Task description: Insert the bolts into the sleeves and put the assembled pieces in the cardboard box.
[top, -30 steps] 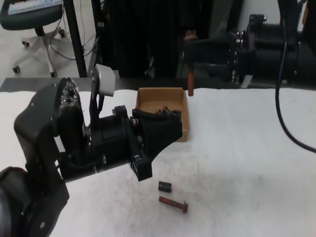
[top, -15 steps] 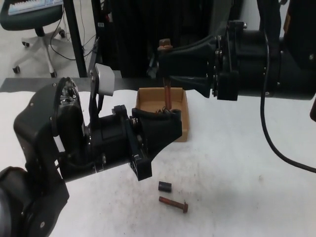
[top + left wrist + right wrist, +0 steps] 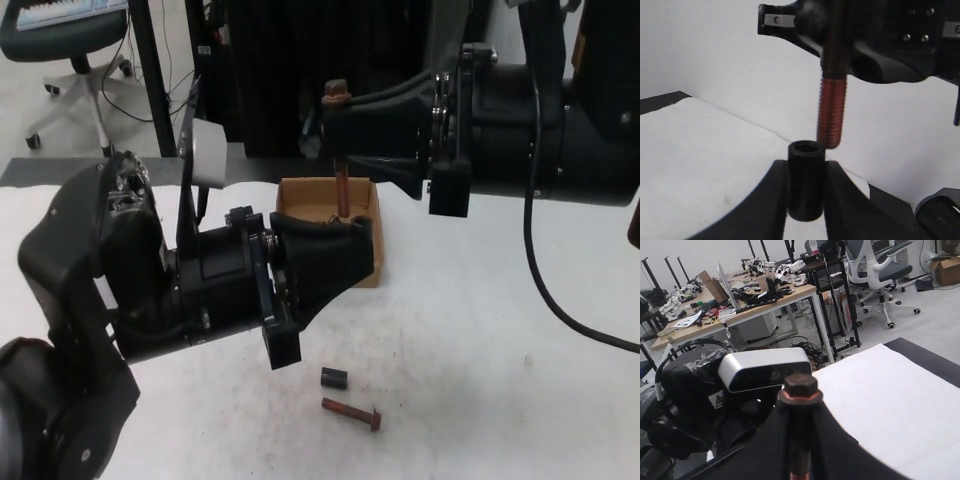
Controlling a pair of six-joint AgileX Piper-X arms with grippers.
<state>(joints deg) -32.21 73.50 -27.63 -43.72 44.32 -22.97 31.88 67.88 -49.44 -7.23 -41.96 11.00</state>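
Observation:
My left gripper (image 3: 806,172) is shut on a short black sleeve (image 3: 806,186), held upright with its bore open at the top. My right gripper (image 3: 799,422) is shut on a copper-coloured bolt (image 3: 799,388), head up and shaft hanging down. In the left wrist view the bolt's threaded end (image 3: 831,115) hangs just above the sleeve's rim, slightly off to one side. In the high view the right gripper (image 3: 338,125) holds the bolt (image 3: 342,190) over the left gripper (image 3: 340,232) and the cardboard box (image 3: 300,186). A second sleeve (image 3: 333,378) and a second bolt (image 3: 352,411) lie on the white bench.
The left arm's bulky black body (image 3: 120,270) covers the bench's left side. The box holds some dark pieces, partly hidden by the left gripper. Open white bench lies to the right and front of the loose parts. Black stands rise behind the bench.
The right arm swung left with the bolt, from the bench's back edge to above the box and the left gripper. The left arm shifted slightly.

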